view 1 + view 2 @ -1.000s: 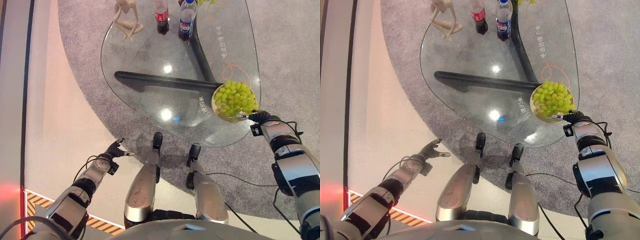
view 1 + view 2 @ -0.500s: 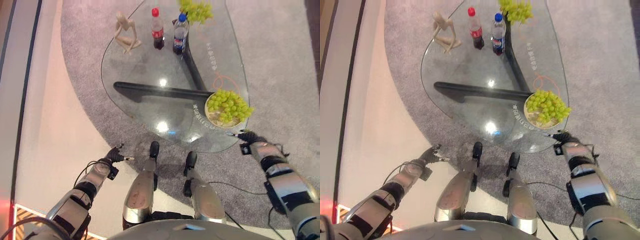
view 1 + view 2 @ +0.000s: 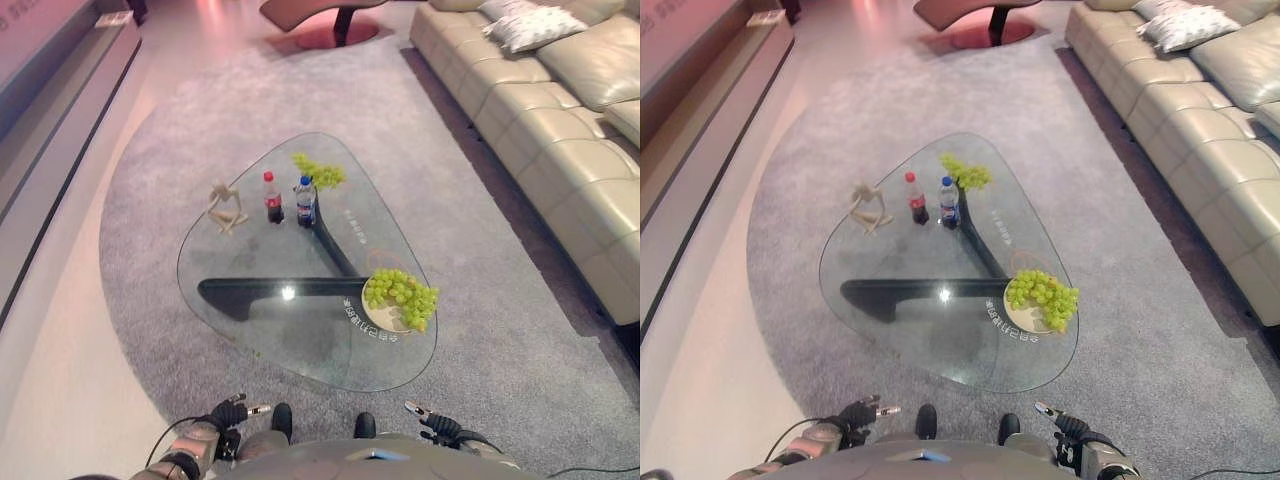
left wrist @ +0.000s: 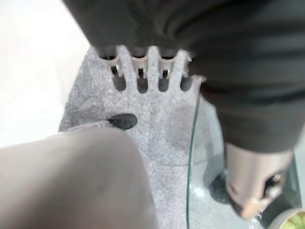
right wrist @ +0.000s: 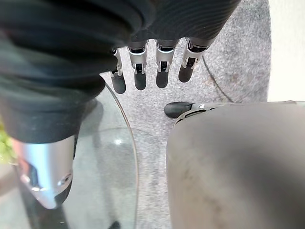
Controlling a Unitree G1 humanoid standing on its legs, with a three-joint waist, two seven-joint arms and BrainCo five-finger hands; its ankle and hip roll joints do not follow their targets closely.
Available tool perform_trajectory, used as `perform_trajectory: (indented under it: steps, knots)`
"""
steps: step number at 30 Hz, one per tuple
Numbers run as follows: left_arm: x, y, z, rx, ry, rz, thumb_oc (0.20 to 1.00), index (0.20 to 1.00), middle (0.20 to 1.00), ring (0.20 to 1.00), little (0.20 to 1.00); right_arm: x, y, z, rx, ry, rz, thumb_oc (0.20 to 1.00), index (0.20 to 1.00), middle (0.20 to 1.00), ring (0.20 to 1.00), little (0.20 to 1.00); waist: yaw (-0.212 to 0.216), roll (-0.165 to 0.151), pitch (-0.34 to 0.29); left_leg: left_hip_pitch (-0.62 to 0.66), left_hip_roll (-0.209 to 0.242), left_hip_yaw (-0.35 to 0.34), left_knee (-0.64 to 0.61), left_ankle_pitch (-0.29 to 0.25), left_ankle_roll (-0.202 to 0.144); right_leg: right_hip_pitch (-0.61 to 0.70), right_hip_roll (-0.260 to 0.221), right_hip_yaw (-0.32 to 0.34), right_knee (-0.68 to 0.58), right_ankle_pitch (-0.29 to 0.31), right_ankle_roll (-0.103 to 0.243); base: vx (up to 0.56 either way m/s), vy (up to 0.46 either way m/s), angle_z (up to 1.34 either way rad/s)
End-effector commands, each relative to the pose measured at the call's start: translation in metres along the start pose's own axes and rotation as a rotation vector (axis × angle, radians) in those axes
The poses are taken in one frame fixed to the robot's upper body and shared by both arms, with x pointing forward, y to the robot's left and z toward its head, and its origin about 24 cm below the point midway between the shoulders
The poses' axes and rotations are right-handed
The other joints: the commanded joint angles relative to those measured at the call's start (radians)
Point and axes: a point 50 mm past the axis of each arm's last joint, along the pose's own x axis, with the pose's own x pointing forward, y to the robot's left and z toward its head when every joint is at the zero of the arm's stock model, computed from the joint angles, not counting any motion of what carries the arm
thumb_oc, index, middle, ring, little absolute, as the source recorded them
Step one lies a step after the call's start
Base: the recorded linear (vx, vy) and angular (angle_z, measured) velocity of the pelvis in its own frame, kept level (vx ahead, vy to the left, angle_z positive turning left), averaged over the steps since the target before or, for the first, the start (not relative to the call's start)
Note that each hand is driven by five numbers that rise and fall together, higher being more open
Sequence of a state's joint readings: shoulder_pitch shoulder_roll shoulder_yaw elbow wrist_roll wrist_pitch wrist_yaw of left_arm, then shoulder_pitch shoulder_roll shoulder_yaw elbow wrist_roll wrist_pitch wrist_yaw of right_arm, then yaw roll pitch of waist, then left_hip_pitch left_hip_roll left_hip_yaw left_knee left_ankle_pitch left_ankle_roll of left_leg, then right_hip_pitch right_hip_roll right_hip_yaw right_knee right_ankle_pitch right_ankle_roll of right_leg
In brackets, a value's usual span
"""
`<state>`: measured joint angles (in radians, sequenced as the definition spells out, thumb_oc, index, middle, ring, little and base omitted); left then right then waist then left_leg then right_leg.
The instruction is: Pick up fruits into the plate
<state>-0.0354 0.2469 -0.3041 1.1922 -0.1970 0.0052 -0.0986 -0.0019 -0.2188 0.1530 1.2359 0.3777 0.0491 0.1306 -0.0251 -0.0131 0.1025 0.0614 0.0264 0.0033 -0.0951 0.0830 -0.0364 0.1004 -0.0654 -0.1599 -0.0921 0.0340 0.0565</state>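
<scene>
Grapes (image 3: 402,291) lie heaped on a plate (image 3: 390,318) at the near right corner of the glass table (image 3: 260,325), some spilling over its right rim; a second green bunch (image 3: 318,172) lies bare on the glass at the far end, just behind the blue-capped bottle (image 3: 305,201); a red-capped bottle (image 3: 270,197) stands just left of it, and a pale figurine (image 3: 227,207) further left; the left hand (image 3: 229,412) hangs low with fingers straight and spread, holding nothing; the right hand (image 3: 435,423) likewise, fingers (image 5: 162,63) extended over the grey rug (image 3: 500,330); a beige sofa (image 3: 560,120) lines the right side.
</scene>
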Motion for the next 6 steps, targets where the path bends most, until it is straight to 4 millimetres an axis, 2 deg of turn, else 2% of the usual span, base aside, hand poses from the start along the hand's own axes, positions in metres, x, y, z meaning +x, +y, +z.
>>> perform_trajectory:
  steps: [1,6]
  knots:
    - [0.0035,-0.013,0.0002,-0.065,0.051,-0.04,1.0,1.0,1.0,1.0,1.0,0.0014,0.0032,0.0,-0.079,0.041,0.028,1.0,1.0,1.0,1.0,1.0,0.014,0.027,0.016,0.087,-0.031,0.079,0.022,-0.178,0.024,-0.002,-0.019,0.028,0.072,-0.078,0.03,0.06,0.036,-0.17]
    - [0.003,-0.015,-0.0064,-0.063,0.076,-0.031,1.0,1.0,1.0,1.0,1.0,0.0011,0.0014,0.0002,-0.124,0.036,0.014,1.0,1.0,1.0,1.0,1.0,0.007,0.029,0.001,0.109,-0.031,0.085,0.019,-0.188,0.027,0.019,-0.018,0.034,0.063,-0.081,0.031,0.03,0.009,-0.07]
